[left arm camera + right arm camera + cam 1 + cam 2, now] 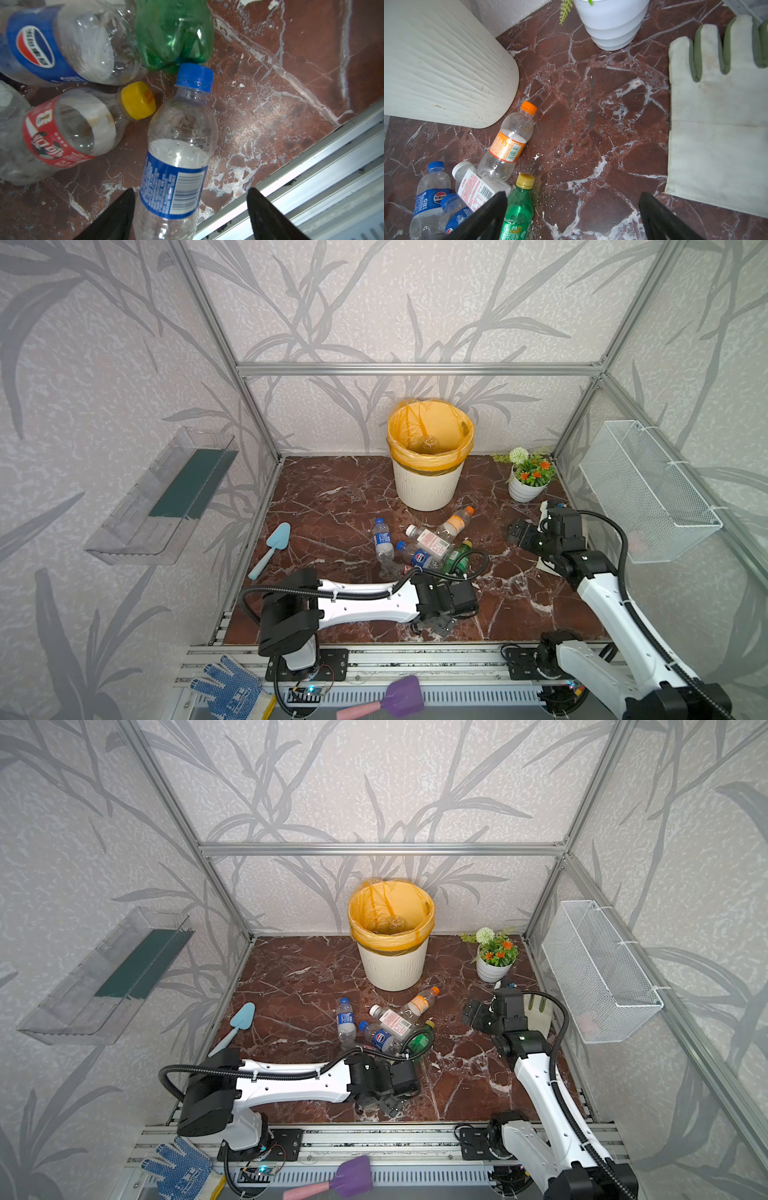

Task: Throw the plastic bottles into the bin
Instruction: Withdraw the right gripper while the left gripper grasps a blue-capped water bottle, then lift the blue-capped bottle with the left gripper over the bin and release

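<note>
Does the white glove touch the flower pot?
Apart. The right wrist view shows a strip of bare marble floor between the white glove and the pot.

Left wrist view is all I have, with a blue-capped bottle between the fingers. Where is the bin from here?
Observer: The bin stands against the back wall, beyond the bottle pile.
Operator: Anything inside it?
Observer: What looks like one clear bottle lies at its bottom.
Operator: And the other arm?
Observer: The right gripper is open and empty, next to a white glove.
</note>
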Available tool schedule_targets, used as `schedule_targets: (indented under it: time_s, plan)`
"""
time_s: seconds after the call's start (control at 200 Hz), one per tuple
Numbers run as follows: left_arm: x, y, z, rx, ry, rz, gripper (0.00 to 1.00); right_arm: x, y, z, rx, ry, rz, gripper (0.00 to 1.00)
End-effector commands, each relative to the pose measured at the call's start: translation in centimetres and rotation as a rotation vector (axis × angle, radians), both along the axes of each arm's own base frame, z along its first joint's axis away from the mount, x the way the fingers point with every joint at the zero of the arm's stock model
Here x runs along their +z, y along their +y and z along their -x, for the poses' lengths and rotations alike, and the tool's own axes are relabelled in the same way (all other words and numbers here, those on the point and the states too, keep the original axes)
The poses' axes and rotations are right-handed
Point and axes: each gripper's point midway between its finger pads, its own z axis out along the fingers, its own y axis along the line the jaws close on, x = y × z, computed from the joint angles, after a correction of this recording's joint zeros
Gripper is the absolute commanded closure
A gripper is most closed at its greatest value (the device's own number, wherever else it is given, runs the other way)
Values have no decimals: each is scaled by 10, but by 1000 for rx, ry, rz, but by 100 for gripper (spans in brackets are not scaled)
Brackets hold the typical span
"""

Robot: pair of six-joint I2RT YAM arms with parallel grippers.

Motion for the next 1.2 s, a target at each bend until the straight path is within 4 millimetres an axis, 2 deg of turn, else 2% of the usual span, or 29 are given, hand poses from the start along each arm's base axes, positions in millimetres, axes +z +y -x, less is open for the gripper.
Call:
schedule_targets:
  time_s: [0.0,0.35,0.525,0.735,0.855,0.95,1.055,1.135,1.195]
  plan:
    - [-2,-4,-4,-36,3,-30,19,0,5,0,8,6,-36,1]
    - [-22,-9,0,-74,47,-80,39,-2,6,1,15,16,-40,1]
    - [-28,-8,3,-85,63,-101,38,-5,8,1,22,22,-47,1]
    - [-33,-5,4,-84,75,-118,31,-5,8,0,24,23,-52,1]
    - [-32,-6,3,-82,70,-114,33,-7,8,0,22,29,-54,1]
    - [-28,-8,1,-81,57,-103,43,-7,8,1,22,29,-53,1]
    - [-14,-13,-5,-80,18,-76,51,-8,8,1,23,31,-54,1]
    - [8,-18,-15,-71,-53,-38,53,-7,7,1,22,30,-54,1]
    - [38,-24,-26,-68,-132,17,54,-6,8,1,23,27,-55,1]
